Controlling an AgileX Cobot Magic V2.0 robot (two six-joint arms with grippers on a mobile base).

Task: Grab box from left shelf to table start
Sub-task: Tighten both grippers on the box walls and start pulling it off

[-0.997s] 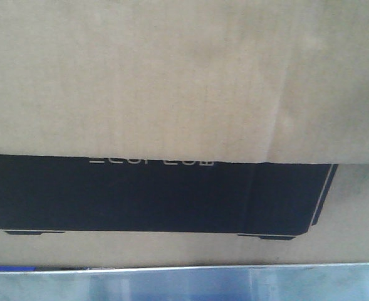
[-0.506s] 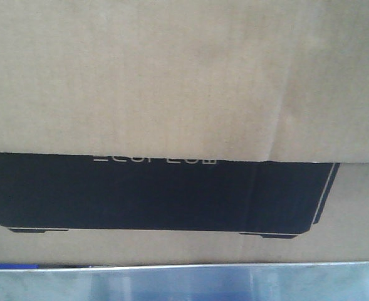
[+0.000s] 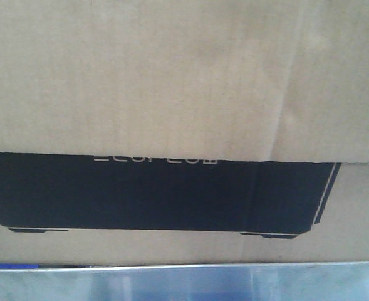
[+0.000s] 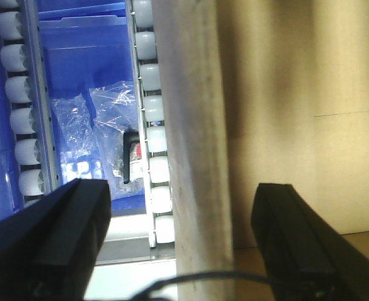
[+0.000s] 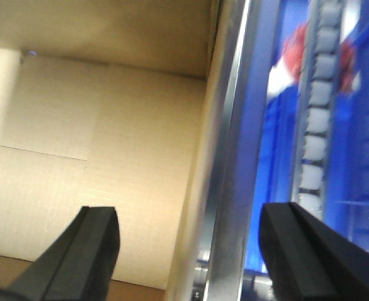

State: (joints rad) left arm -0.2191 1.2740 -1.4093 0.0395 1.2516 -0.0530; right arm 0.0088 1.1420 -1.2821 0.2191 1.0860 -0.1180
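Straight ahead in the front view, the box (image 3: 184, 75) fills nearly the whole frame, its black panel low down and the white lettering half hidden under a cardboard flap. It sits on the left shelf (image 3: 184, 283), whose bright metal front edge runs along the bottom. No arm shows here.

From the left wrist, the left pincer (image 4: 178, 246) is spread wide. A pale metal rail (image 4: 190, 125) stands between its fingers, with the box's side to the right and a roller track (image 4: 153, 144) and a blue bin (image 4: 77, 69) to the left. Whether either finger touches cardboard cannot be told.

From the right wrist, the right pincer (image 5: 200, 254) is likewise spread, with the box wall on the left and a shiny rail and blue plastic on the right.

Both pincers seem to straddle shelf metal rather than the box alone. Closing or pulling from here could catch a finger on a rail. If the arms squeeze unevenly, the big box may twist, jam against the frame or slide off the shelf's front edge.
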